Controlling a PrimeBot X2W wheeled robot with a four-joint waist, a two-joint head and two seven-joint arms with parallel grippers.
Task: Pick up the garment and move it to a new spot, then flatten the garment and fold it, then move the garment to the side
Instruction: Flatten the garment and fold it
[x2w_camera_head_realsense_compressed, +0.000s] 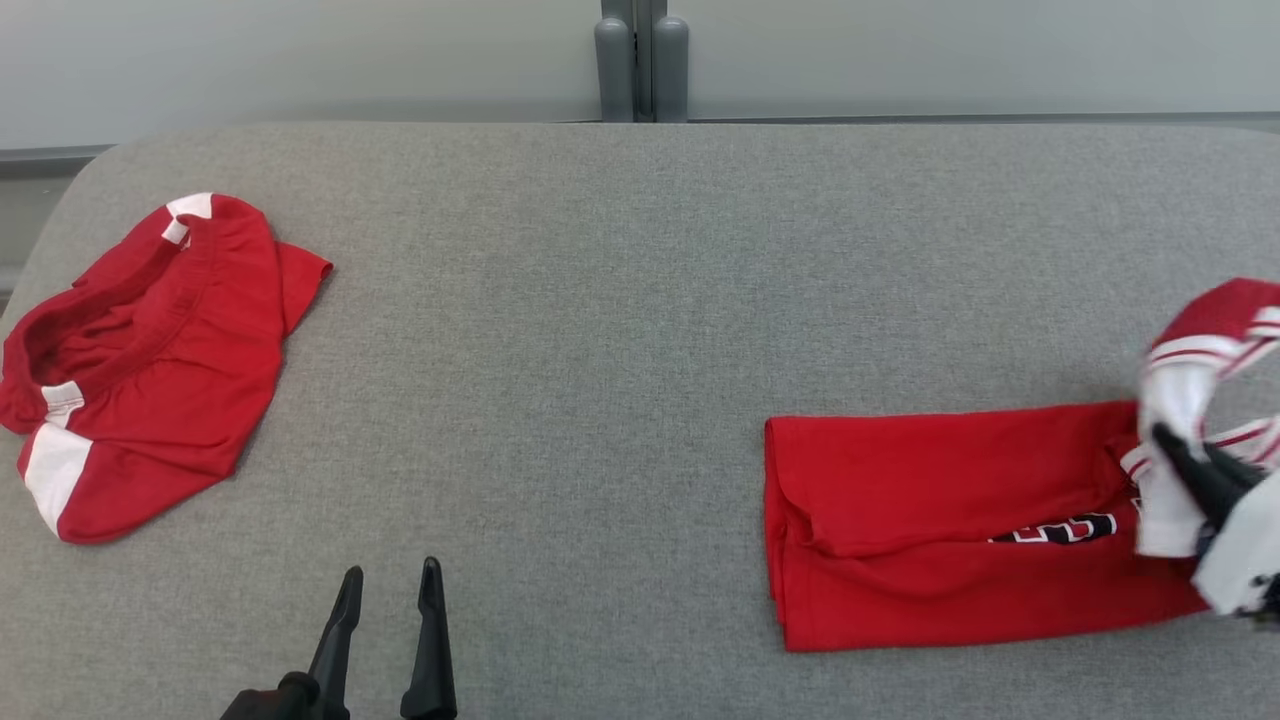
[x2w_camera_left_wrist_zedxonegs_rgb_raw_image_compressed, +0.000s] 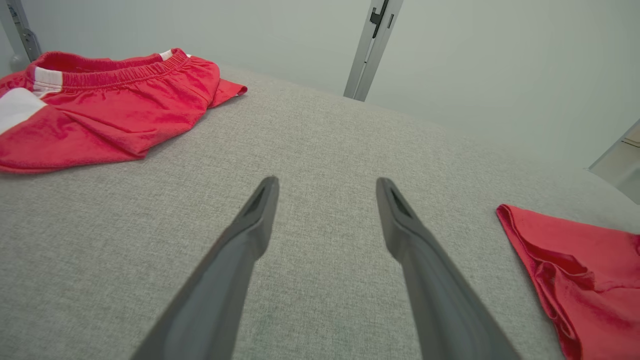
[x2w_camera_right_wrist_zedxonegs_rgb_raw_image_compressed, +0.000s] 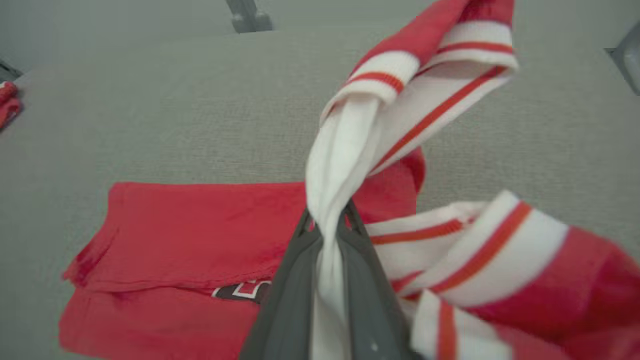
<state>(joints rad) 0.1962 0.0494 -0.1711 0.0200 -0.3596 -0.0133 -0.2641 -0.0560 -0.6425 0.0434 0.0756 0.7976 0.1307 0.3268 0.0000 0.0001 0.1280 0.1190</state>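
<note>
A red jersey (x2w_camera_head_realsense_compressed: 950, 520) with white striped trim lies partly folded at the right of the grey table (x2w_camera_head_realsense_compressed: 640, 300). My right gripper (x2w_camera_head_realsense_compressed: 1175, 450) is shut on the jersey's white trim, lifting it above the folded body. In the right wrist view the white band (x2w_camera_right_wrist_zedxonegs_rgb_raw_image_compressed: 335, 175) runs up from between the pinched fingers (x2w_camera_right_wrist_zedxonegs_rgb_raw_image_compressed: 300, 280), with the red body (x2w_camera_right_wrist_zedxonegs_rgb_raw_image_compressed: 190, 240) below. My left gripper (x2w_camera_head_realsense_compressed: 390, 585) stands open near the table's front edge, nothing between its fingers (x2w_camera_left_wrist_zedxonegs_rgb_raw_image_compressed: 250, 225). The jersey's near corner (x2w_camera_left_wrist_zedxonegs_rgb_raw_image_compressed: 575, 270) shows at the right of the left wrist view.
Red shorts (x2w_camera_head_realsense_compressed: 150, 360) with white side patches lie crumpled at the table's left, also seen as shorts (x2w_camera_left_wrist_zedxonegs_rgb_raw_image_compressed: 110, 110) in the left wrist view. A grey post (x2w_camera_head_realsense_compressed: 640, 60) stands behind the table's far edge. Bare grey surface spreads across the middle.
</note>
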